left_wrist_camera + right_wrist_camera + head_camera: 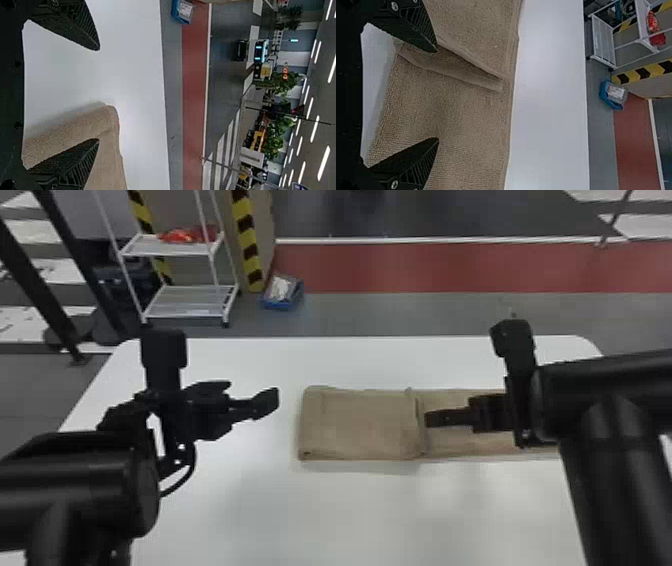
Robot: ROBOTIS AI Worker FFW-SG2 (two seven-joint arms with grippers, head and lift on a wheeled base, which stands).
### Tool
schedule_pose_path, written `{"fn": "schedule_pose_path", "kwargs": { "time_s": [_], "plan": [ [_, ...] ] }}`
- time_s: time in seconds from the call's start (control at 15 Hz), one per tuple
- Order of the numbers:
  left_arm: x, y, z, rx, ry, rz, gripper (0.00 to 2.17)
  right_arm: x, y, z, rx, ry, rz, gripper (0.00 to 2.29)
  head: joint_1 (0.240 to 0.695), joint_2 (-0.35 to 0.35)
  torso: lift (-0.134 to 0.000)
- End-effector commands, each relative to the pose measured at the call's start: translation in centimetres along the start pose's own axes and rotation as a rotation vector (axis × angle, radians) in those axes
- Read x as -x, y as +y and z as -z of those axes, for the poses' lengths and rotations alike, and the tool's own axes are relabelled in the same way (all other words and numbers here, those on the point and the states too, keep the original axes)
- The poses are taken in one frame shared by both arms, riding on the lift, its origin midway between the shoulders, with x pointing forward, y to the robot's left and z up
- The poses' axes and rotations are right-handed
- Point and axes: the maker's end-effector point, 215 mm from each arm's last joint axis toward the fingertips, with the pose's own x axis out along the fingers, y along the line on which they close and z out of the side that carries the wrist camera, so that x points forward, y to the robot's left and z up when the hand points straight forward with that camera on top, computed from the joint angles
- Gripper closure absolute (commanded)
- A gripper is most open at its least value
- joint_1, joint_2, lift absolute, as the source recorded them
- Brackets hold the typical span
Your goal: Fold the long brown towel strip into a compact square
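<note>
Head view: my right gripper (431,419) hangs over the brown towel strip (360,425), its tip just beside the edge where the folded layers end. In the right wrist view, my right gripper's (436,95) jaws stand wide apart, nothing held between them, with towel in view beyond both fingers and a raised flap (466,75) close by one tip. My left gripper (254,391) is off the towel's folded end, to its left; its jaws are wide apart too, and empty. The strip lies flat beyond my left fingertips, its thicker folded part nearest them, its single run passing out under my right jaws. Farther off come the white table's (350,515) far edge, then a blue box (281,306) on the floor and a white rack (187,302).
</note>
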Motion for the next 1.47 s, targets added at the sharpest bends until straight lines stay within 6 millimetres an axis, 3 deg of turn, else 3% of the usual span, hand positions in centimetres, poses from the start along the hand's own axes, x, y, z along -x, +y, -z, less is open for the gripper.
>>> {"fn": "schedule_pose_path", "kwargs": {
  "time_s": [0.0,0.4,0.6,1.4],
  "plan": [
    [-0.2,0.0,0.2,0.003,-0.004,0.004,0.07,-0.6,0.1,0.1,-0.003,0.03,0.0,0.09,0.695,0.042,-0.124],
    [-0.6,0.4,0.7,0.014,-0.001,0.006,0.08,-2.2,-0.6,-0.9,0.012,0.044,0.007,0.11,0.695,0.045,-0.124],
    [-0.6,0.3,0.7,0.014,-0.001,0.007,0.08,-2.1,0.3,-1.8,0.012,0.034,-0.019,0.11,0.695,0.048,-0.124],
    [-0.3,0.6,1.3,0.023,0.006,0.015,0.08,-3.8,0.8,-0.9,0.054,0.086,-0.008,0.26,0.695,0.067,-0.124]
  ]
}}
